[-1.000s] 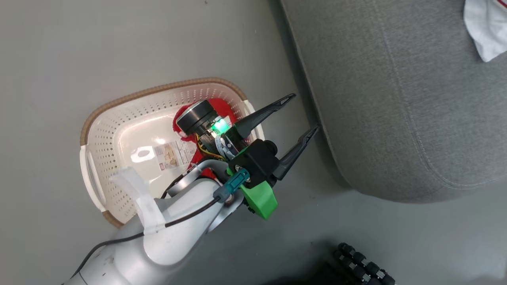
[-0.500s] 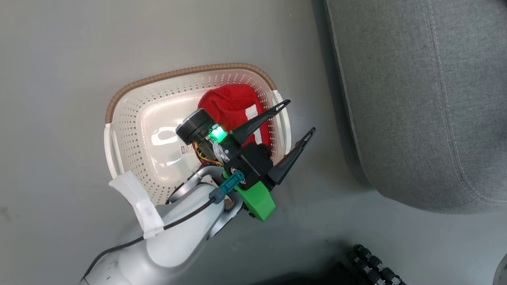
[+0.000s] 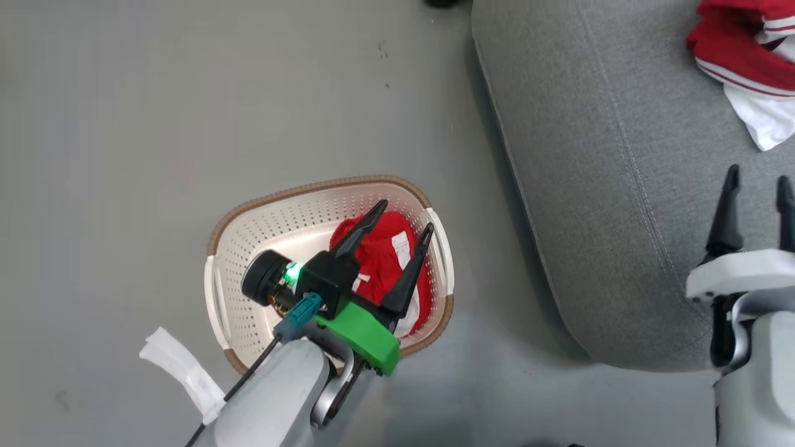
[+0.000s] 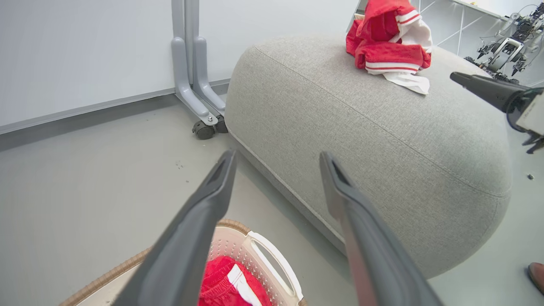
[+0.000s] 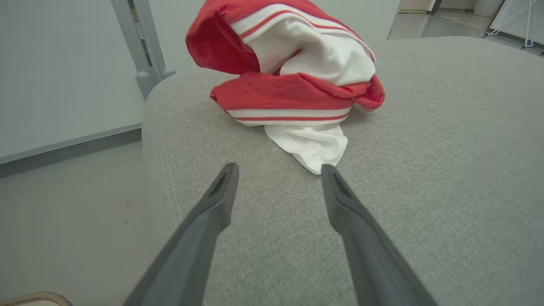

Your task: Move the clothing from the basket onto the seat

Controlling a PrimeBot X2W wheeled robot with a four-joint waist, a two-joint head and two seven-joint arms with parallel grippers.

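Left hand (image 3: 405, 216) is hovering wide open and empty over the red garment (image 3: 380, 264) lying in the basket (image 3: 279, 200) on the floor (image 3: 124, 124). Right hand (image 3: 760, 174), fingers spread and holding nothing, is pointing at the second garment (image 3: 739, 43) resting on the seat (image 3: 590, 186), far right.

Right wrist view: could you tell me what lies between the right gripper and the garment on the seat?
Bare grey seat fabric, as the right wrist view shows; the garment ends close to one finger of the open right gripper.
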